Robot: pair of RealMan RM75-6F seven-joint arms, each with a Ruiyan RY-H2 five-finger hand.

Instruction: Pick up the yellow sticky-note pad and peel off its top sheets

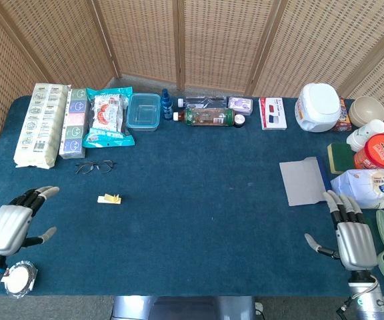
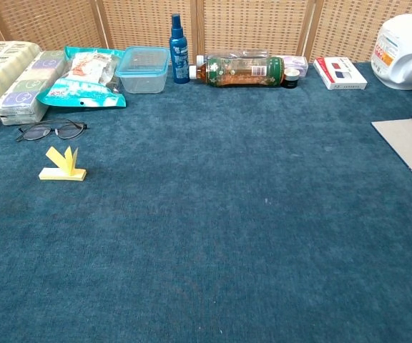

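The yellow sticky-note pad [image 1: 109, 199] lies on the blue table cloth left of centre, its top sheets curled upward [image 2: 64, 164]. My left hand [image 1: 15, 225] hovers over the front left part of the table, fingers spread and empty, well to the left of the pad and nearer me. My right hand [image 1: 351, 233] stays at the front right corner, fingers apart, holding nothing. Neither hand shows in the chest view.
A pair of glasses [image 1: 94, 166] lies just behind the pad. Packets, a clear box [image 1: 143, 111], bottles [image 1: 209, 117] and a white plastic jug line the back edge. A grey sheet [image 1: 302, 181] and wipes pack [image 1: 375, 187] sit at right.
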